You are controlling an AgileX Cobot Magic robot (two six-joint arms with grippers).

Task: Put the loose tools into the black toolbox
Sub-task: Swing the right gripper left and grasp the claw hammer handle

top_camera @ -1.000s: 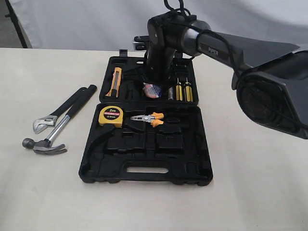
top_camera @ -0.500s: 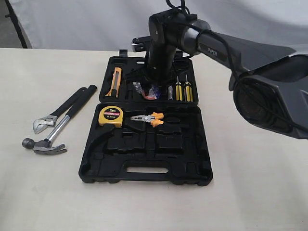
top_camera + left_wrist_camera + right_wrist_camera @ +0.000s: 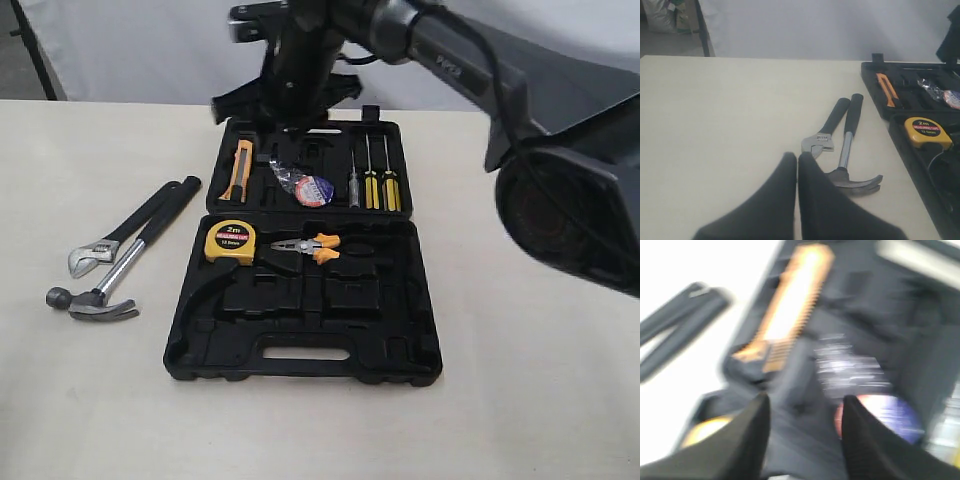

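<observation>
**Tape roll in the case, hammer and wrench out on the desk**

Exterior view: the black toolbox (image 3: 428,330) lies open on the desk (image 3: 540,400). The tape roll (image 3: 316,188) sits in a recess of its far half, between an orange utility knife (image 3: 238,170) and the screwdrivers (image 3: 378,186). A yellow tape measure (image 3: 231,241) and orange-handled pliers (image 3: 310,245) lie in the near half. The hammer (image 3: 112,285) and wrench (image 3: 125,232) lie side by side on the desk left of the case, handles touching. The right arm (image 3: 450,65) hangs above the far half, clear of the tools.

Left wrist view: the left claw (image 3: 797,161) has its fingers pressed together and holds nothing. It is above bare desk, near the wrench's jaw and the hammer's head.

Right wrist view: the picture is blurred. The right claw (image 3: 805,440) stands apart and empty over the far half, with the tape roll just beside one finger.
</observation>
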